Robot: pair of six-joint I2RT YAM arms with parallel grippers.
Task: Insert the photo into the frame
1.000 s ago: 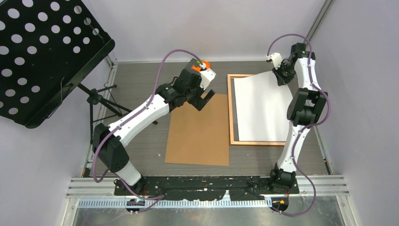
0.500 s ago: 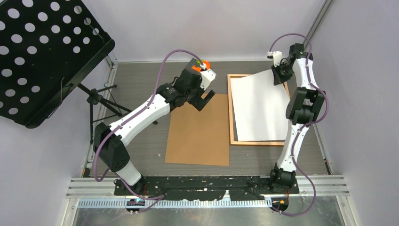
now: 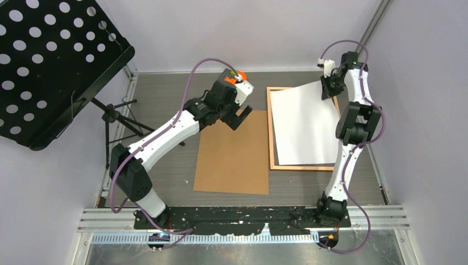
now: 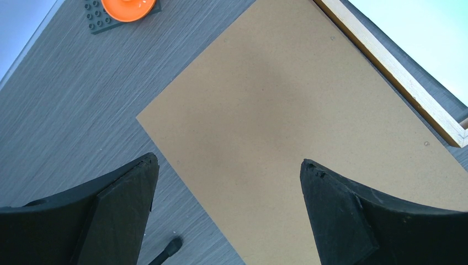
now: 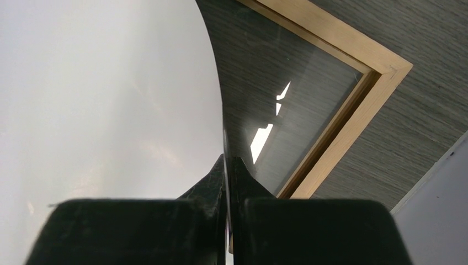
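Note:
The photo (image 3: 303, 124) lies white back up over the light wooden frame (image 3: 271, 132) at the right of the table, slightly skewed, its far right corner lifted. My right gripper (image 3: 329, 88) is shut on that corner; in the right wrist view the photo (image 5: 105, 94) curves up between the closed gripper (image 5: 227, 165), above the frame's corner (image 5: 381, 72) and its clear sheet (image 5: 287, 110). My left gripper (image 3: 241, 117) is open and empty above the far edge of the brown backing board (image 3: 234, 152), also seen in the left wrist view (image 4: 226, 165).
The brown backing board (image 4: 298, 110) lies left of the frame (image 4: 397, 80). An orange disc on a dark block (image 4: 124, 8) sits at the far middle. A black perforated music stand (image 3: 49, 66) stands at the left. Walls close the table at the back and right.
My right gripper has moved slightly toward the far right with the photo's corner, shifting the photo over the frame. The left arm has not moved.

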